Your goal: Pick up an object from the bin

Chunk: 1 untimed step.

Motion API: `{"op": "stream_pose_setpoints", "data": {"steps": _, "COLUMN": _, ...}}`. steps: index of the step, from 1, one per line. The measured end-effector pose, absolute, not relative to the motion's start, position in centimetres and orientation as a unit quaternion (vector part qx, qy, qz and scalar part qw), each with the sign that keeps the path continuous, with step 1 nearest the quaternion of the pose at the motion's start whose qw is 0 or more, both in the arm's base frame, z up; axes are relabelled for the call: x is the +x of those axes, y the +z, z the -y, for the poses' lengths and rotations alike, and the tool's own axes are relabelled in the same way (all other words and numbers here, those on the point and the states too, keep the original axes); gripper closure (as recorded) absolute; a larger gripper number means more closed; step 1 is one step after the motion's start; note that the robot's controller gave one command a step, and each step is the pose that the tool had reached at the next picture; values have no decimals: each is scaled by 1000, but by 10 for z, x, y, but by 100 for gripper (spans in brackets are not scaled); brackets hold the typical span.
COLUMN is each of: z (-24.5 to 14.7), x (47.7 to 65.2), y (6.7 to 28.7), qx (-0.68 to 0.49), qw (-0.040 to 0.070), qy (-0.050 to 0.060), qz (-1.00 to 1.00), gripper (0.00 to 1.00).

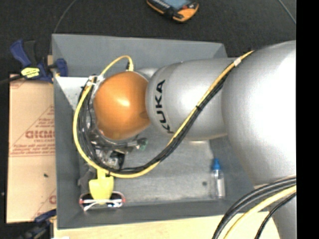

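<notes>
Silver-grey KUKA arm bulks closest to the lens, coming in from the right and covering much of the grey metal bin; maker's name in black letters down its casing. Rounded orange cover caps the wrist, over the left half of the bin. Yellow cable loops round the cover's left side, then runs back along the arm beside a black one. Below the cover sits the dark gripper, over the bin's near-left part. Jaws are lost among cables and shadow: cannot tell whether released, clenched or grasping anything. Nearest thing to it is a small yellow soft-looking lump, just below the gripper as seen from above, near the left wall and close to the front wall. Whether the two touch is not clear. Just beside the lump on its front side, against the front wall, lies a small flat white item with red and black marks. Well apart, toward the near-right, a small clear plastic bottle with a blue cap lies on bare bin floor, cap pointing away from the front wall. Outside the bin, beyond its far wall, an orange-and-black handheld device with a screen rests on dark floor.
</notes>
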State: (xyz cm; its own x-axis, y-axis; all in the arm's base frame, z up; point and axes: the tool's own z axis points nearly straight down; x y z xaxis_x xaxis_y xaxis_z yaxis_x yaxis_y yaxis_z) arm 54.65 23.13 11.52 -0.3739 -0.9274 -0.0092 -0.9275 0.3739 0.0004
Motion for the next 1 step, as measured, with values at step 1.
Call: {"op": "stream_pose_setpoints", "data": {"steps": 1, "z": -231, "x": 546, "y": 127, "qx": -559, "qw": 2, "qy": 3, "qz": -829, "gripper": 100}}
